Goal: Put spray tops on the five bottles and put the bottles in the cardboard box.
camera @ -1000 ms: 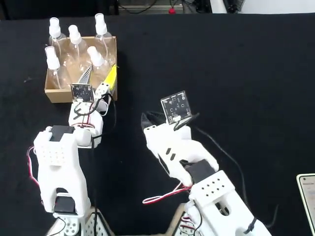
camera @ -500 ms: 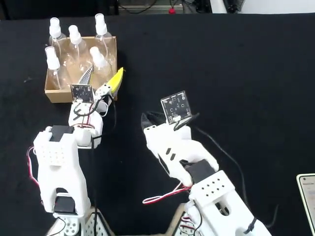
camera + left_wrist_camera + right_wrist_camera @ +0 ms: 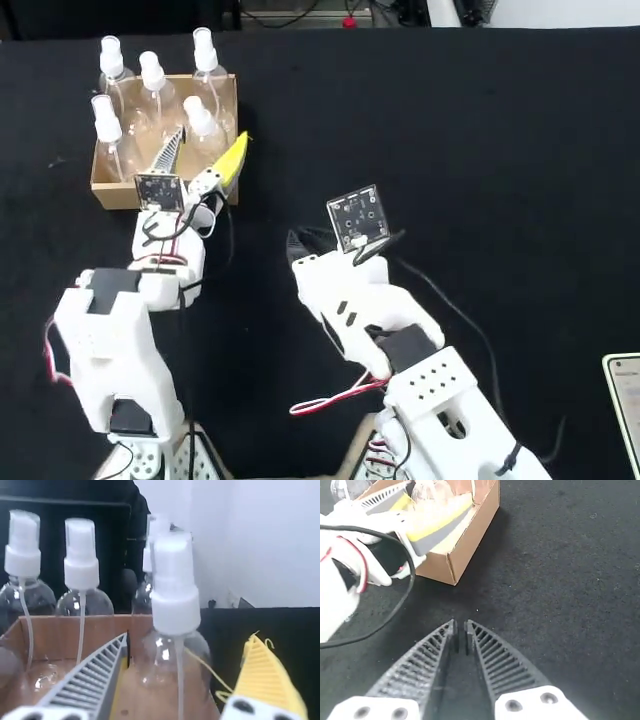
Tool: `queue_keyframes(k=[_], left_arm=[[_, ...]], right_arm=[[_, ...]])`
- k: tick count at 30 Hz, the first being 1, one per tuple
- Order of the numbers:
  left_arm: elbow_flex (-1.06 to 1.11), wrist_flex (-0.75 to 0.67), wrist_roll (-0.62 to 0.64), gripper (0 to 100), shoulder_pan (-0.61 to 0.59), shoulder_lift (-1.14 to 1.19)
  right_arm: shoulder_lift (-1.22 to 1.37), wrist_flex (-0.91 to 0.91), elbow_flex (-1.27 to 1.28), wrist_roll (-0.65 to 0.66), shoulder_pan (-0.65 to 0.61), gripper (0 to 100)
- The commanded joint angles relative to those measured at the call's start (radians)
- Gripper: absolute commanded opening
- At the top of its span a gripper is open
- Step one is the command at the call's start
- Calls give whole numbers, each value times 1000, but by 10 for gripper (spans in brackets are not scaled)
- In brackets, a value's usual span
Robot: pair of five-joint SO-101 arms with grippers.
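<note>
Standing clear rounded bottles, brown cardboard box

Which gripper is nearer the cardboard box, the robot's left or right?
Left. The left gripper is at the cardboard box, jaws open either side of a bottle. The right gripper, jaws shut, sits over the table, apart from the box.

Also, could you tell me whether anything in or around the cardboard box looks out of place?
Nothing stands out. All five bottles stand upright in the cardboard box, each with a spray top on; nothing is tipped or spilled. The open left end effector straddles one bottle.
</note>
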Motion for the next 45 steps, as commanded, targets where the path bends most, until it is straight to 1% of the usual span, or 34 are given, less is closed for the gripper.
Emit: queue_keyframes(k=[1, 5, 7, 9, 12, 13, 15, 16, 20, 23, 26, 29, 30, 32, 35, 38, 41, 45], left_arm=[[59, 6, 6, 345, -25, -109], [159, 0, 3, 344, -36, -175], [205, 0, 8, 308, -36, -233], [254, 0, 8, 224, -33, -305], [351, 0, 2, 45, -27, -437], [389, 0, 2, 18, -27, -486], [469, 5, 2, 77, -33, -582], [509, 6, 2, 88, -35, -624], [677, 6, 2, 23, -35, -783], [765, 15, 2, 30, -38, -861], [760, 166, 5, 30, -82, -898], [762, 295, 8, 30, -102, -937], [763, 353, 8, 30, -105, -954], [763, 480, 8, 30, -105, -999], [765, 721, 8, 30, -93, -1097], [766, 1007, 9, 30, -85, -1238], [766, 1326, 9, 30, -84, -1412], [768, 1718, 9, 30, -87, -1680]], right_arm=[[-24, -29, -12, 5, -8, 29], [-24, -29, -12, 5, -8, 29], [-24, -29, -12, 5, -8, 29], [-24, -29, -12, 5, -8, 29], [-24, -29, -13, 5, -9, 29], [-24, -29, -13, 5, -9, 29], [-24, -29, -13, 5, -6, 29], [-24, -29, -13, 5, -6, 29], [-25, -29, -10, 5, -5, 29], [-25, -29, -7, 5, -5, 29], [-25, -29, -8, 5, -5, 29], [-33, -15, -21, 5, -3, 28], [-47, 20, -21, 5, 8, 28], [-94, 149, -33, 5, 60, 28], [-226, 370, -51, 5, 150, 28], [-395, 549, -28, 6, 216, 31], [-578, 626, 48, 18, 265, 32], [-828, 644, 214, 133, 285, 32]])
